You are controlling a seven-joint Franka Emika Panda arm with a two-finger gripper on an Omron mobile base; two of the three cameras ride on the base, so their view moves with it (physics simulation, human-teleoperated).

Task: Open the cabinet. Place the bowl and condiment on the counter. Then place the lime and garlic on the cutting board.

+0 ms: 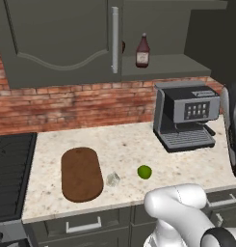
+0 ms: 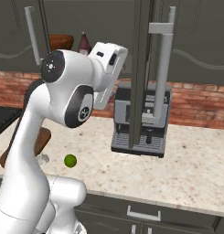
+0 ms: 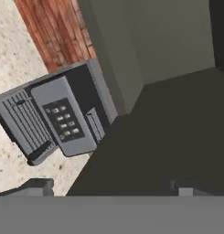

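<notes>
1. Two dark finger tips (image 3: 38,185) sit closest in the hand view. They stand wide apart, so the pincer (image 3: 112,187) is open and holds nothing.
2. Right in front of the pincer is a flat dark panel. I think it is the swung-out right door (image 2: 141,68) of the cabinet (image 1: 57,38), but I cannot be sure.
3. Down below the pincer sits the coffee machine (image 3: 63,119), on the counter (image 1: 129,144) by the far brick wall (image 1: 66,106).
4. The cabinet's right side is open and its shelf shows. The left door is shut, with its long silver handle (image 1: 114,38) at its right edge.
5. The condiment (image 1: 142,50) stands upright on the open shelf, to the left of the pincer and farther back.
6. The bowl (image 2: 61,41) is on the same shelf, just left of the condiment. From the left base view most of it hides behind the shut door.
7. I think the opening step is about done. Next the pincer should go left and into the shelf, then close on the bottle's thin neck or the bowl's rim. The shut door may get in the way of the bowl.
8. Near the front of the counter lie the lime (image 1: 144,171) and the garlic (image 1: 113,179). The garlic is just beside the right edge of the cutting board (image 1: 81,173), not on it. The lime is a little farther right. Both are well below the pincer and to its left.
</notes>
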